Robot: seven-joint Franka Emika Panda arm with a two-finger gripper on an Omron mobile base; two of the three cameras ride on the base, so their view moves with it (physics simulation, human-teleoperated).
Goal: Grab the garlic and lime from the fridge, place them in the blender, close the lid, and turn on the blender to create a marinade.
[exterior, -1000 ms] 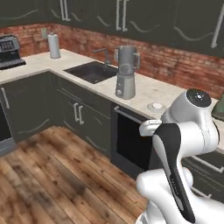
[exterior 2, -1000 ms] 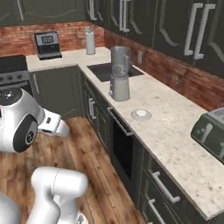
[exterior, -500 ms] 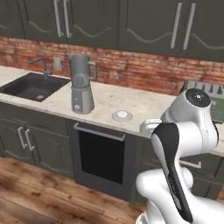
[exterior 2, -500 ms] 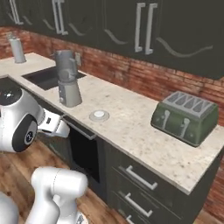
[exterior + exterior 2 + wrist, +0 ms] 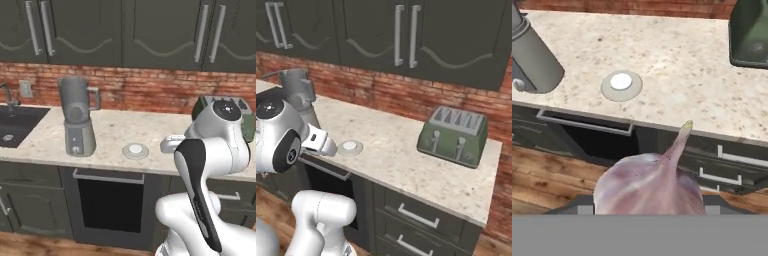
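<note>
Pinkish-white garlic (image 5: 649, 185) is gripped by the closed hand at the hand view's lower centre, ready for the blender (image 5: 77, 116) at centre left, whose lid (image 5: 135, 150) is left off on the surface (image 5: 145, 132).

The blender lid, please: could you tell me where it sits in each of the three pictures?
Left base view: lid on the counter, lower middle, right of the blender.
Right base view: lid left of middle, right of the blender.
Hand view: lid upper left, right of the blender.
Shared landmark: the blender.
</note>
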